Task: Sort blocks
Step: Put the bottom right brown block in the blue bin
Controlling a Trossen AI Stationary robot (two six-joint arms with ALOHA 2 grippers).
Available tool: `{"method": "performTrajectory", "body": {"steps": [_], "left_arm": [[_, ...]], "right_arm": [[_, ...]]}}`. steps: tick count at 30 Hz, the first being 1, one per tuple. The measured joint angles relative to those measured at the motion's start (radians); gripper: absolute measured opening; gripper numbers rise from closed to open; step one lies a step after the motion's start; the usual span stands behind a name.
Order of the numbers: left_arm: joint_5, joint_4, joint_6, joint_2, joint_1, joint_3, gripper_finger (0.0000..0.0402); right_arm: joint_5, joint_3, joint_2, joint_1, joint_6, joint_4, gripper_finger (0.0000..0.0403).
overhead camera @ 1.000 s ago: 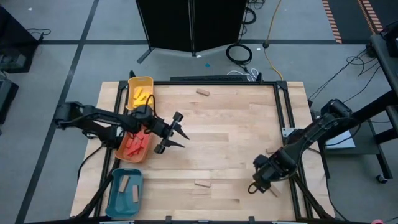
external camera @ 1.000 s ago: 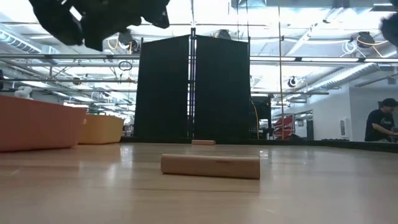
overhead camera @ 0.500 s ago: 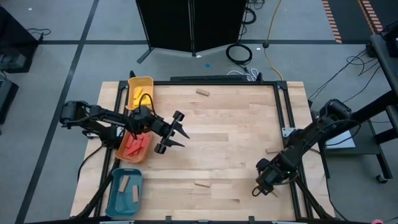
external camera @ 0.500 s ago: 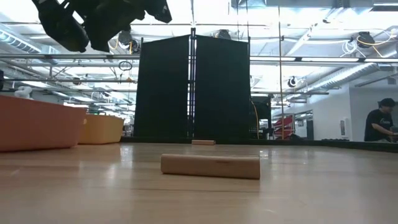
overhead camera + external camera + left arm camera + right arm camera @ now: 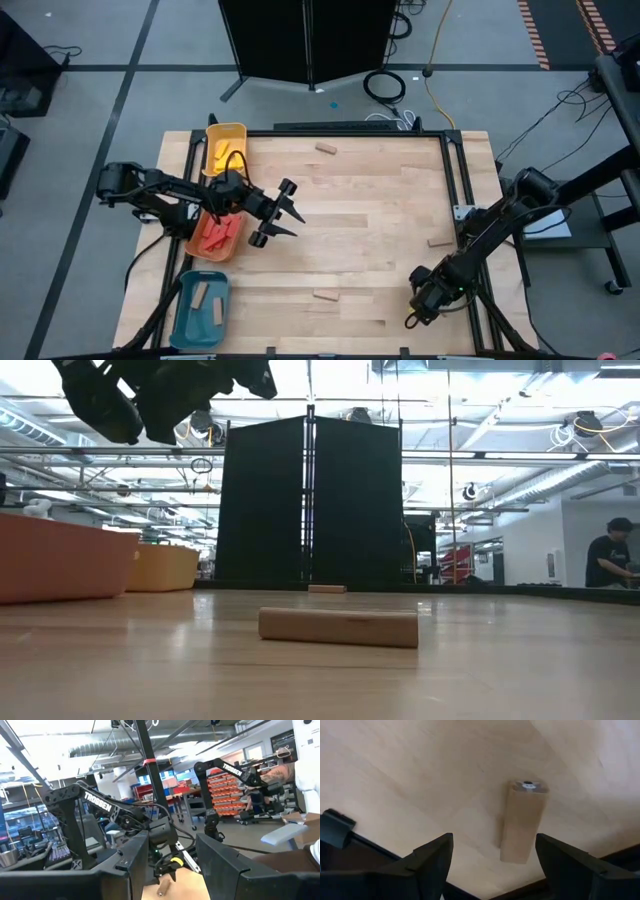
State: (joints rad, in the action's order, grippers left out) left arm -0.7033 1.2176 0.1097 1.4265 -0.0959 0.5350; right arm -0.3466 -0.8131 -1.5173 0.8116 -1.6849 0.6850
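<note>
Right claw [image 5: 413,312] spread wide over a tan block [image 5: 521,821] at the desk's [image 5: 360,200] five o'clock corner, left claw [image 5: 287,221] part-open, empty, beside the orange tray [image 5: 195,250].

1. This is a robotics lab or industrial workshop.
2. Exposed silver ceiling ducts [image 5: 120,742] and steel trusses run overhead.
3. Red parts-bin racks [image 5: 227,795] line the far wall.
4. Another black Trossen-branded robot arm [image 5: 100,807] stands beyond the table.
5. The grey concrete floor [image 5: 90,110] carries coiled black cables [image 5: 385,85].
</note>
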Motion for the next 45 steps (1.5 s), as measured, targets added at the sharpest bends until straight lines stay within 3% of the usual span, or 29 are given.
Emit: {"method": "performTrajectory", "body": {"steps": [16,27,31,37,45], "left_arm": [[-0.001,-0.003,0.000,0.000,0.000,0.000,0.0161],[-0.002,-0.008,0.000,0.000,0.000,0.001,0.0161],[-0.002,-0.008,0.000,0.000,0.002,0.001,0.0161],[0.024,-0.003,0.000,0.000,0.013,0.001,0.0161],[0.045,-0.005,0.001,0.000,0.014,0.001,0.0161]], "right_arm": [[0.032,0.000,-0.029,0.007,0.007,0.036,0.0276],[-0.045,-0.005,-0.151,0.012,0.070,-0.003,0.0270],[-0.047,-0.005,-0.154,0.011,0.071,-0.015,0.0233],[-0.031,0.002,-0.080,-0.020,0.078,-0.022,0.0140],[0.131,0.001,0.027,-0.083,0.159,-0.032,0.0021]]}}
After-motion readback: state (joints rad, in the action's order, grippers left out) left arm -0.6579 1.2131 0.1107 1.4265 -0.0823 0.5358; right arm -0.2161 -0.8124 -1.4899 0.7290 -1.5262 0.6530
